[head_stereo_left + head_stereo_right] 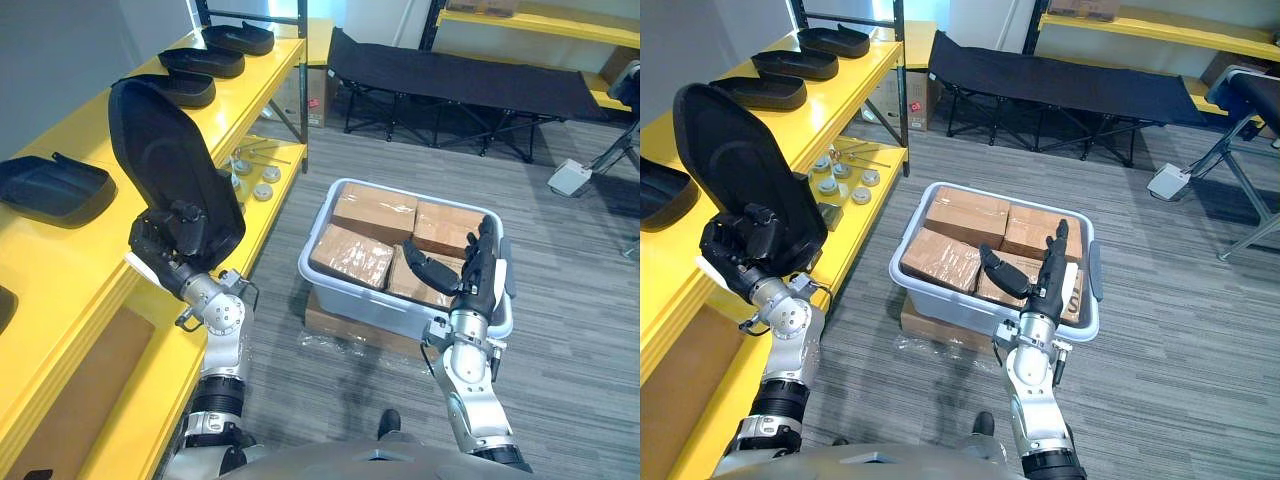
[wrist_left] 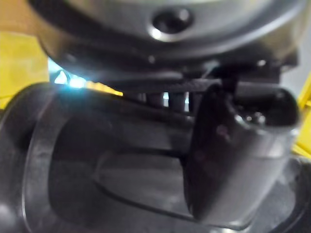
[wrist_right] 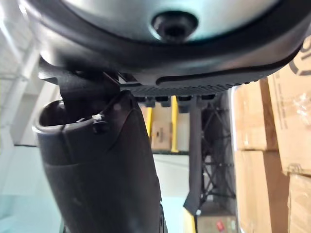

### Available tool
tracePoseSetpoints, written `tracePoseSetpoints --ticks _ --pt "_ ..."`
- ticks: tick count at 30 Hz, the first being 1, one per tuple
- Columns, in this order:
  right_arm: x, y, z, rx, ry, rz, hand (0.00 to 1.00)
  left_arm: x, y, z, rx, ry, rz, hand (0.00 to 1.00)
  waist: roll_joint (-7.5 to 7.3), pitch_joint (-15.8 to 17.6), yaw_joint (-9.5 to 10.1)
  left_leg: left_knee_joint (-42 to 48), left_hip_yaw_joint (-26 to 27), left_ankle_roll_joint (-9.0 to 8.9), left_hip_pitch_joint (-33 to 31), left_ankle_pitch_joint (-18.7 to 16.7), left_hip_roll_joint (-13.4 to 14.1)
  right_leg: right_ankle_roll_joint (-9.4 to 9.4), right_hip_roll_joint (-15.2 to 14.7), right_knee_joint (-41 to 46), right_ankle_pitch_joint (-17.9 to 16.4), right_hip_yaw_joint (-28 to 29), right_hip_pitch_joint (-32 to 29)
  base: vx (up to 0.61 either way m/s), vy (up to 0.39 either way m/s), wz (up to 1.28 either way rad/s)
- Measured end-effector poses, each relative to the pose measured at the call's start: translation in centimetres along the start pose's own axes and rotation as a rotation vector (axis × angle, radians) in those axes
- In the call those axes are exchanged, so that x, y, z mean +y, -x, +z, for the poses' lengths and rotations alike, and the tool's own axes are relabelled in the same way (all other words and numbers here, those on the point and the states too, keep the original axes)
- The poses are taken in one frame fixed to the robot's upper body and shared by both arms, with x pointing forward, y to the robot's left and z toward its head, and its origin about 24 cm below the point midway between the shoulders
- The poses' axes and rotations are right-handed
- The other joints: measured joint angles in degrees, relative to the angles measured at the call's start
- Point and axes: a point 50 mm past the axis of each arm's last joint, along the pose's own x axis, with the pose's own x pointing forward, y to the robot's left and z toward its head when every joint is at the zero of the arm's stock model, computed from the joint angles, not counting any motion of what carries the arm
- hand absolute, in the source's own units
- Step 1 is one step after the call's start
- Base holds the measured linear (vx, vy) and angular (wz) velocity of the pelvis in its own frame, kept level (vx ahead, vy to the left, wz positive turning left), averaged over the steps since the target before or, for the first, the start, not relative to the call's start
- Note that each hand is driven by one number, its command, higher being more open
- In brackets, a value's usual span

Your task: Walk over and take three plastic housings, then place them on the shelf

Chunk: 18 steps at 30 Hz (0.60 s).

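Housing (image 1: pixel 155 140) is standing upright, left robot hand (image 1: pixel 168 238) curling round its base; the hand is holding it up. Right robot hand (image 1: pixel 480 265) is hovering open, empty.

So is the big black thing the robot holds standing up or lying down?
Standing up: the left hand grips the plastic housing by its lower end, and it rises nearly upright.

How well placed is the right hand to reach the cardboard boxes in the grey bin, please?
Probably yes: the right hand is open just above the grey bin's near rim, the cardboard boxes lie uncovered, and nothing stands between them.
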Motion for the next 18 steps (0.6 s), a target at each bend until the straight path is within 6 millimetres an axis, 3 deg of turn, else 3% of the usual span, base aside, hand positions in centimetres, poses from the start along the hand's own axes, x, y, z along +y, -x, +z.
tracePoseSetpoints --ticks 6,11,14,18 --pt "-1.0 0.8 -0.8 0.040 -0.023 0.083 1.00 1.8 3.0 3.7 -0.031 0.205 -0.308 0.00 1.41 -0.76 0.66 0.04 -0.33 -0.08 -0.69 -0.07 0.02 0.52 -0.01 0.30 0.24 -0.72 -0.34 0.02 0.002 0.02" --pt "-1.5 0.6 -0.3 0.001 -0.095 0.124 1.00 4.2 3.0 5.0 -0.052 0.255 -0.340 0.00 2.06 -1.05 2.08 1.05 -1.96 0.39 -1.66 -1.01 0.01 0.82 -0.26 0.26 -0.66 -2.87 0.76 0.00 0.004 0.18" --pt "-0.8 0.6 -0.2 -0.007 -0.094 0.203 1.00 5.5 2.9 6.4 -0.103 0.251 -0.352 0.00 2.34 -1.21 4.49 1.08 -4.57 0.35 -2.89 -0.75 -0.03 0.60 -0.30 0.01 -1.26 -5.58 1.42 0.00 0.000 0.42" --pt "2.1 0.5 0.2 -0.028 -0.086 0.394 1.00 6.6 2.7 8.4 -0.192 0.259 -0.386 0.00 2.85 -1.53 8.09 1.39 -9.35 0.13 -4.72 -0.13 -0.56 0.89 -0.52 0.32 -1.23 -10.56 3.49 0.04 0.001 0.54"
